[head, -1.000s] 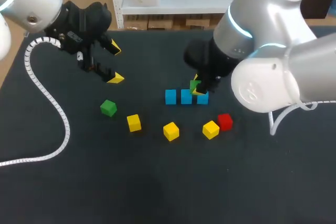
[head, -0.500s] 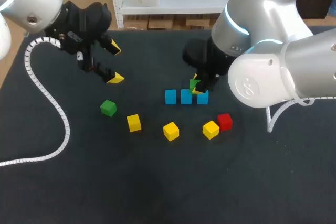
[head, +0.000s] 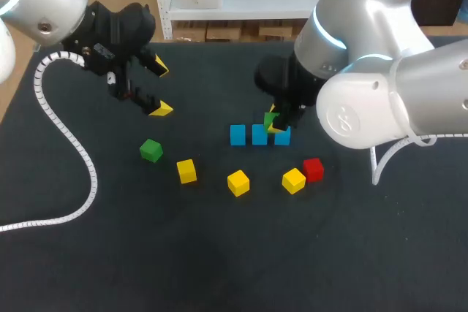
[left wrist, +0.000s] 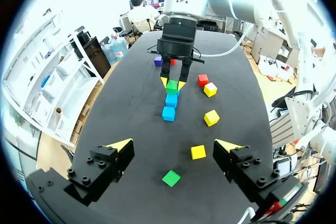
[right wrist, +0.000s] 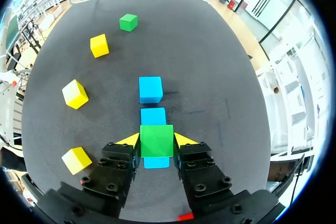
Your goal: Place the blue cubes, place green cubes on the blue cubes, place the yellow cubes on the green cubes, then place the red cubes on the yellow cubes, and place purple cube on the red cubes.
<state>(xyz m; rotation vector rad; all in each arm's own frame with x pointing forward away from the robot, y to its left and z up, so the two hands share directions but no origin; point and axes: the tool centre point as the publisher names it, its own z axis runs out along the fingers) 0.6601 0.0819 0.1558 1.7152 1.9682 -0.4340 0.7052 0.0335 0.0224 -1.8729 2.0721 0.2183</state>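
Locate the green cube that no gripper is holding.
In the head view the loose green cube lies on the left of the table, just left of a yellow cube and a little way from the open left gripper.

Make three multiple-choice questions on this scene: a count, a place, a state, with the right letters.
1. How many yellow cubes lie on the table? A: two. B: three. C: five.
2. Where is the green cube in the right gripper? A: above one end of the blue cubes. B: on a yellow cube. C: on the bare table.
3. How are the jaws of the left gripper? A: shut on a yellow cube. B: shut on a green cube. C: open, empty.
1 B, three show in the head view; 2 A, blue shows under it; 3 C, nothing is held.
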